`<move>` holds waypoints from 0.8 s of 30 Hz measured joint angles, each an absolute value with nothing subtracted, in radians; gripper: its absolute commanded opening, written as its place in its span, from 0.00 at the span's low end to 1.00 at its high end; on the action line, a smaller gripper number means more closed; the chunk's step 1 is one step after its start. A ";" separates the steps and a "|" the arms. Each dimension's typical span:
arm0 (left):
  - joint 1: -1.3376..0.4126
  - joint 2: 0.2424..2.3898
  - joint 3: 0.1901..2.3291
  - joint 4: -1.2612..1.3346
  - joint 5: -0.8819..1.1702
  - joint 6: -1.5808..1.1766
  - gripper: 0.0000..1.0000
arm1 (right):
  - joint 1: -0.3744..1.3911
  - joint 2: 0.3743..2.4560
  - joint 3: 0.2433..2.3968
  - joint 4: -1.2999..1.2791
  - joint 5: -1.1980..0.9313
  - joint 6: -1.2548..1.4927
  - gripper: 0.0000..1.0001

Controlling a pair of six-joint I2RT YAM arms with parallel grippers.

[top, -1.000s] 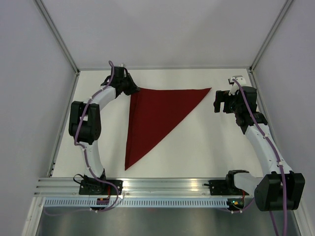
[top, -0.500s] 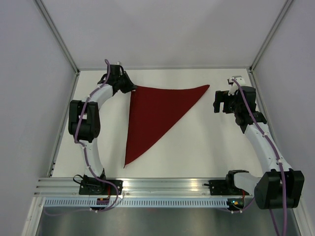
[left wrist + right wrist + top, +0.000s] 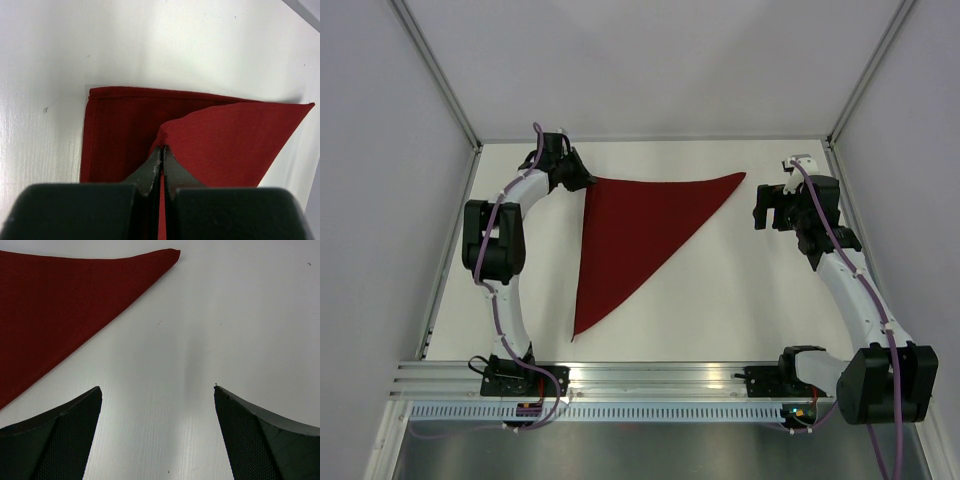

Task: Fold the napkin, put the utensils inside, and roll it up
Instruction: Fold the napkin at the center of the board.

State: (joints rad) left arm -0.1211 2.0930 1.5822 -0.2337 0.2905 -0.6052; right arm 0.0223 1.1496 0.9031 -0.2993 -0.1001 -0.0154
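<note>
We are pinching a corner of the folded napkin (image 3: 635, 230) in our left gripper (image 3: 589, 182); our right gripper (image 3: 761, 209) is hovering nearby, spread wide.

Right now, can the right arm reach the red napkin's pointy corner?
Probably yes. The right gripper hangs open near the tip of the napkin, with only bare table between them.

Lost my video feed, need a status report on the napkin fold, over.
Left end effector shut on the napkin, far-left corner. Right end effector open, clear of the right tip. Fold: triangle, lying on table. No obstruction seen.
</note>
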 measured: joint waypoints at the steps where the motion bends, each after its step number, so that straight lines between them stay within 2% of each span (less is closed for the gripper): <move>1: -0.120 2.096 1.585 -0.235 0.291 -0.604 0.02 | 0.022 1.151 0.903 -0.299 -0.100 -0.015 0.98; 16: -0.106 2.153 1.622 -0.241 0.295 -0.593 0.02 | 0.022 1.161 0.903 -0.300 -0.100 -0.019 0.98; 19: -0.104 2.167 1.629 -0.243 0.295 -0.590 0.15 | 0.022 1.161 0.903 -0.300 -0.101 -0.023 0.98; 20: -0.104 2.170 1.632 -0.244 0.294 -0.588 0.32 | 0.022 1.161 0.903 -0.300 -0.101 -0.023 0.98; 24: -0.098 2.181 1.641 -0.250 0.284 -0.571 0.57 | 0.022 1.163 0.904 -0.301 -0.110 -0.023 0.98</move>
State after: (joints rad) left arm -0.0982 2.1815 1.6409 -0.2497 0.2844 -0.5709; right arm 0.0223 1.1633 0.9035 -0.3012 -0.1101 -0.0231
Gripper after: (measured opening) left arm 0.464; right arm 0.979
